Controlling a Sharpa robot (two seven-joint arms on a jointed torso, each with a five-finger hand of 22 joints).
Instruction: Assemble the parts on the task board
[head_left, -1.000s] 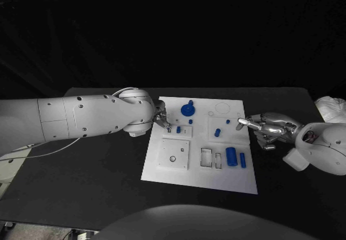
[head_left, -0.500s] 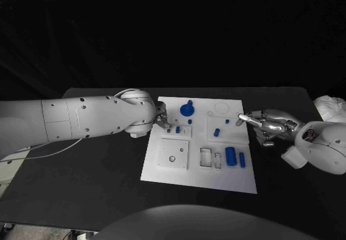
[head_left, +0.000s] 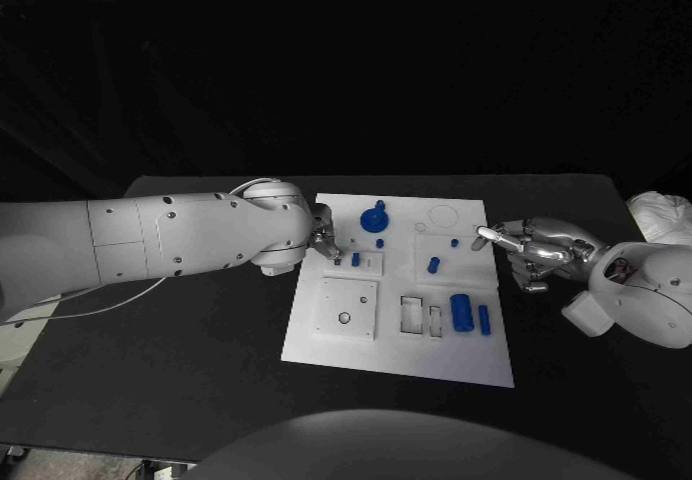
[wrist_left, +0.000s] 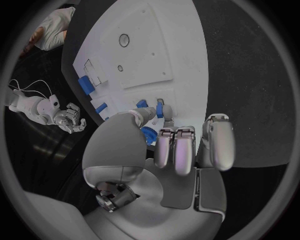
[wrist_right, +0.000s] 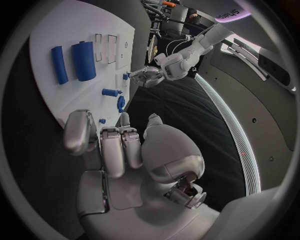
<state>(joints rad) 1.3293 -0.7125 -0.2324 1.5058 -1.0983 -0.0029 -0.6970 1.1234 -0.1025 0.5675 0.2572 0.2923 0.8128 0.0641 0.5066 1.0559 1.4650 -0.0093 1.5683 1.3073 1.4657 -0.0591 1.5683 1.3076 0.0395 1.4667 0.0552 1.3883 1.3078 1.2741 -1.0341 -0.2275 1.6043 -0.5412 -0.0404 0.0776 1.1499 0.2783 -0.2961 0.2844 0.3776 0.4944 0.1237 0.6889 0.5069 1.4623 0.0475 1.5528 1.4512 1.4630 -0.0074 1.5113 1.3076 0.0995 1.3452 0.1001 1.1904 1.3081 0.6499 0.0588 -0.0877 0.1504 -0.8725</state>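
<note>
The white task board (head_left: 335, 340) lies mid-table. My left hand (head_left: 326, 241) hovers at its upper left edge, and its thumb (wrist_left: 141, 114) reaches close to a short blue peg (head_left: 356, 259) (wrist_left: 160, 108) standing in a small square plate. Another small blue peg is held there. A blue round knob (head_left: 375, 217) sits just beyond it. My right hand (head_left: 534, 252) hangs at the board's right edge with its fingers (wrist_right: 115, 147) curled and nothing in them. On the board are another blue peg (head_left: 434, 265), a thick blue cylinder (head_left: 462, 312) (wrist_right: 83, 61) and a thin blue bar (head_left: 485, 320) (wrist_right: 58, 64).
Two small blue studs (head_left: 381, 242) (head_left: 454, 242) stand on the board's upper half. A square plate with a round hole (head_left: 349, 306) and two narrow slots (head_left: 414, 315) lie lower down. A white cloth-like object (head_left: 663, 215) sits at the table's right edge.
My left hand's fingers have stayed close to the short peg. My right hand has stayed almost still at the board's right edge.
</note>
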